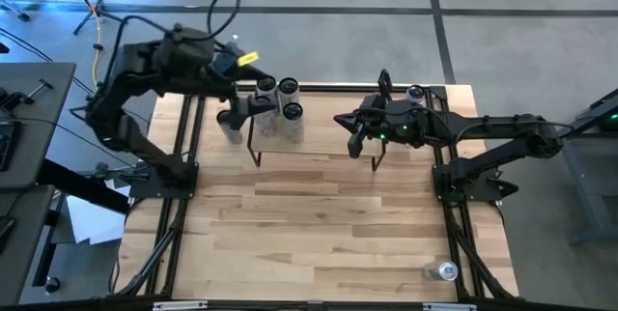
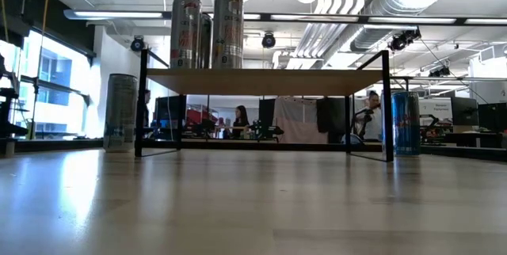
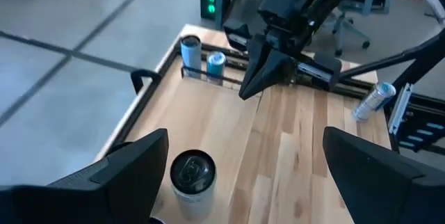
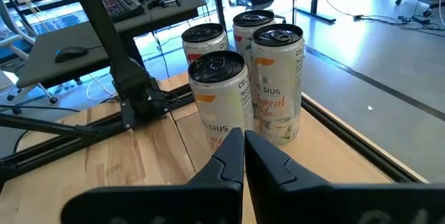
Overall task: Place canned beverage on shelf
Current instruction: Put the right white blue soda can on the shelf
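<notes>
The shelf (image 1: pixel 319 139) stands at the table's far middle, with a light wood top (image 2: pixel 261 81) and thin black legs. Several silver cans (image 1: pixel 288 87) stand upright on its left end and also show in the right wrist view (image 4: pixel 278 78). My left gripper (image 1: pixel 246 108) hovers open over that end. In its wrist view one can (image 3: pixel 192 175) stands between its wide-spread fingers, close to one of them. I see no touch. My right gripper (image 1: pixel 359 142) is shut and empty above the shelf's right end, pointing at the cans (image 4: pixel 243 151).
One silver can (image 1: pixel 230 129) stands on the table left of the shelf (image 2: pixel 121 112). A blue can (image 2: pixel 405 123) stands right of the shelf. One more can stands at the far right corner (image 3: pixel 190 49). One can lies near the front right (image 1: pixel 446 270). Black rails (image 1: pixel 183 205) run along both sides.
</notes>
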You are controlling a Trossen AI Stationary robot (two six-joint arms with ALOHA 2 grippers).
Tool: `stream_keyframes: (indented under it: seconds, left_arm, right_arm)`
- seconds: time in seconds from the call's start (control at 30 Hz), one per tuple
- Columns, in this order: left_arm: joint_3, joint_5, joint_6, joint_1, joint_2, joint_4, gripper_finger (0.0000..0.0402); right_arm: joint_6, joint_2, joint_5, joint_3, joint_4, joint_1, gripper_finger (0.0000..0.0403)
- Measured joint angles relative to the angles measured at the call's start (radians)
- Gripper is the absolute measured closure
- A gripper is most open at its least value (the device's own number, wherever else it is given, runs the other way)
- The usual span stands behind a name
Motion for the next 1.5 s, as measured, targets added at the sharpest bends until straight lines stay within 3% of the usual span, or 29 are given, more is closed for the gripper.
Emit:
stream_keyframes:
  seconds: [0.1, 0.23, 0.43, 0.63, 0.8, 1.07, 1.5]
  left_arm:
    - [-0.131, -0.008, 0.012, -0.012, -0.087, 0.06, 0.005]
    - [-0.404, -0.007, -0.045, -0.011, -0.243, 0.217, 0.0051]
    - [-0.872, 0.021, -0.155, -0.023, -0.502, 0.59, 0.0051]
    - [-1.183, 0.025, -0.219, -0.037, -0.718, 0.894, 0.0051]
    - [-1.32, 0.026, -0.219, -0.039, -0.854, 0.987, 0.0051]
    - [-1.439, 0.04, -0.26, -0.039, -1.0, 1.062, 0.0051]
    - [-1.575, 0.101, -0.317, -0.039, -1.055, 1.249, 0.0051]
  right_arm:
    - [0.016, 0.0, -0.007, 0.0, -0.002, -0.006, 0.0402]
    - [0.034, 0.0, -0.007, 0.0, -0.003, -0.007, 0.0402]
    - [0.031, 0.0, -0.007, 0.0, -0.004, -0.007, 0.0402]
    - [0.036, 0.0, -0.007, 0.0, -0.004, -0.007, 0.0402]
    - [0.034, 0.0, -0.007, 0.0, -0.01, -0.007, 0.0402]
    - [0.034, 0.0, -0.007, 0.0, -0.023, -0.007, 0.0402]
    - [0.063, 0.0, -0.007, 0.0, -0.057, -0.007, 0.0402]
